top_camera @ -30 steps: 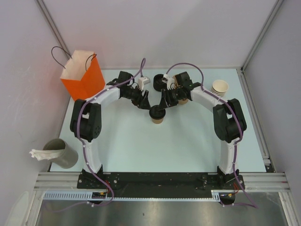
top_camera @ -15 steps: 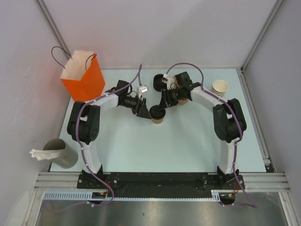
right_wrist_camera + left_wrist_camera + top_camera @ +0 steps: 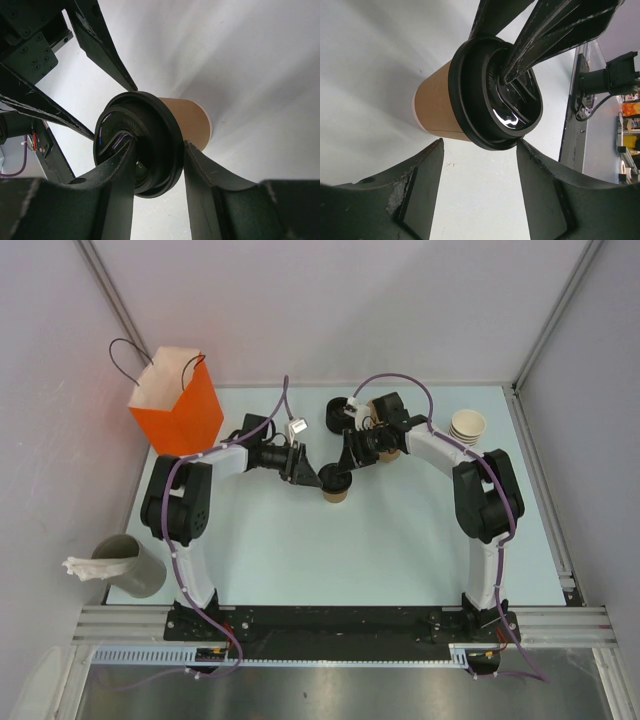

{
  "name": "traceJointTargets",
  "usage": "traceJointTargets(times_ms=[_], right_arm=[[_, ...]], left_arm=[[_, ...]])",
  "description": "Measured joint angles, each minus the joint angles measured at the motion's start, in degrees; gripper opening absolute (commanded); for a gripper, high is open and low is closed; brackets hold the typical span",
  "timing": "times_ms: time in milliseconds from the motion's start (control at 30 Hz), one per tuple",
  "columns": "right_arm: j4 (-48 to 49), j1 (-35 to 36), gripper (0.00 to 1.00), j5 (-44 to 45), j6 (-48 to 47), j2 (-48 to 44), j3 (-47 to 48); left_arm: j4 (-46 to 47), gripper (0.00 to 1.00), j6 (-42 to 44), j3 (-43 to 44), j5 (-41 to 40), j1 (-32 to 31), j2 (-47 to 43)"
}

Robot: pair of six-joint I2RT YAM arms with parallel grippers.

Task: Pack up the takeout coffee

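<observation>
The cup (image 3: 437, 107) stands upright on the table (image 3: 300, 550) with the lid (image 3: 495, 95) on top, and both grippers meet at it.

The right gripper (image 3: 160, 145) comes at the cup from above and behind. Its jaws are closed on the lid's edge. One finger (image 3: 117, 190) lies across the lid's top. The other (image 3: 205, 175) sits outside the rim, against the lid's skirt and just beside the cup's tan wall. The left wrist view shows the same grip from the far side, with one black fingertip resting in the lid's recessed centre and the other passing behind the rim.

The left gripper (image 3: 480, 147) is level with the cup's side, jaws spread wide. The cup sits just ahead of its fingertips, centred on the gap between them. Neither pad touches the paper or the lid, though in view the tips reach the cup's edge.

In the overhead view, the cup (image 3: 337, 488) lies directly between the two grippers, left (image 3: 312, 478) and right (image 3: 346, 468). An orange bag (image 3: 180, 405) stands well behind and to the outside of the left gripper. A stack (image 3: 467, 426) of cups sits just behind the right forearm.
</observation>
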Motion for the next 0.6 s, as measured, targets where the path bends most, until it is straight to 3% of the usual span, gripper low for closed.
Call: traceJointTargets(times_ms=[133, 367, 600], right_arm=[[0.0, 0.0, 0.40, 0.0, 0.0, 0.0, 0.0], [0.0, 0.0, 0.40, 0.0, 0.0, 0.0, 0.0], [0.0, 0.0, 0.40, 0.0, 0.0, 0.0, 0.0]], left_arm=[[1.7, 0.61, -2.0, -0.1, 0.6, 0.3, 0.0], [1.5, 0.42, -2.8, -0.1, 1.0, 0.4, 0.1], [0.3, 0.34, -2.6, 0.0, 1.3, 0.4, 0.1]])
